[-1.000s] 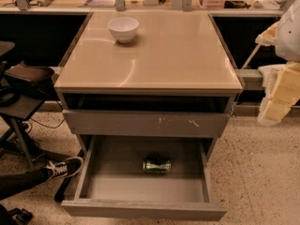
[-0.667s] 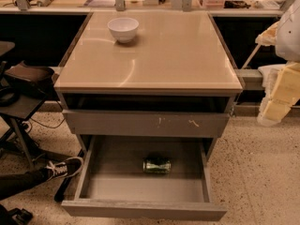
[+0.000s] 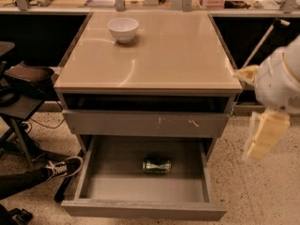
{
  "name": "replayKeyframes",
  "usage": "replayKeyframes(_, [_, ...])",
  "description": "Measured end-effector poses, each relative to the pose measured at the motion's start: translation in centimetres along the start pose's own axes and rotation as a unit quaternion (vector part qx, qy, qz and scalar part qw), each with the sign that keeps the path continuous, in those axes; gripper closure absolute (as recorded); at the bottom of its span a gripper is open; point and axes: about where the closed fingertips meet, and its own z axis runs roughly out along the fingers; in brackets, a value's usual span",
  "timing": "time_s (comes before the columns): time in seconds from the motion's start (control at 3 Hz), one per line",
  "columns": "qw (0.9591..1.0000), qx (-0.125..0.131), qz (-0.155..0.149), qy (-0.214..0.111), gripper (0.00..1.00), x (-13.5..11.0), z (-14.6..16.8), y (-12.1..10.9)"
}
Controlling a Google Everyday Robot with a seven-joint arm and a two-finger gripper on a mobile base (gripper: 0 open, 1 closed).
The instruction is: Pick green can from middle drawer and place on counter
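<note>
The small dark-green metal can is seen lying sideways in the open shallow grey drawer under the glossy tan table. The cream end effector is held at right, apart; its state cannot be told.

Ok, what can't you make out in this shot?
Camera view:
1. Gripper, right of the open drawer: its arm is cut off by the right edge.
2. Can, on its side in the drawer: label too small to read.
3. Gap under the counter: in shadow, contents hidden.
4. Shoe: its wearer is cut off by the left edge.
</note>
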Motion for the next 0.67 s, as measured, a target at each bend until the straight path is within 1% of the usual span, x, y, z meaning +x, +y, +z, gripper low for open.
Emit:
replayKeyframes(0.33, [0.995, -0.031, -0.021, -0.092, 0.0, -1.3, 7.2, 4.4])
replayKeyframes(0.67, [0.9833, -0.082, -0.027, -0.16, 0.0, -3.6, 17.1, 8.9])
